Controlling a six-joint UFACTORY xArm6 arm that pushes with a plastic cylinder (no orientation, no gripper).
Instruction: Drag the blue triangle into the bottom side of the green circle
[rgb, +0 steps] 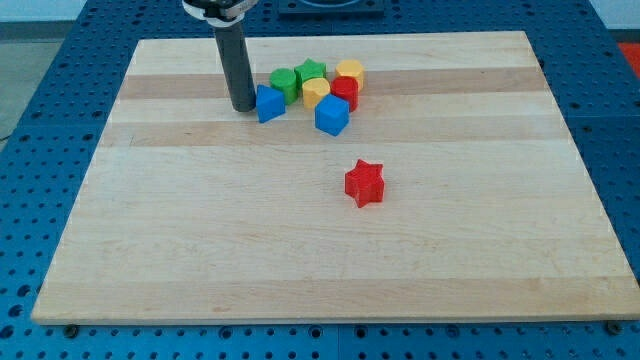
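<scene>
The blue triangle lies near the board's top middle. The green circle sits just above and to the right of it, touching or nearly touching. My tip rests on the board right against the blue triangle's left side. The dark rod rises from it to the view's top.
A cluster sits to the right of the green circle: a green star, a yellow block, another yellow block, a red block and a blue cube. A red star lies alone lower down. The wooden board fills most of the view.
</scene>
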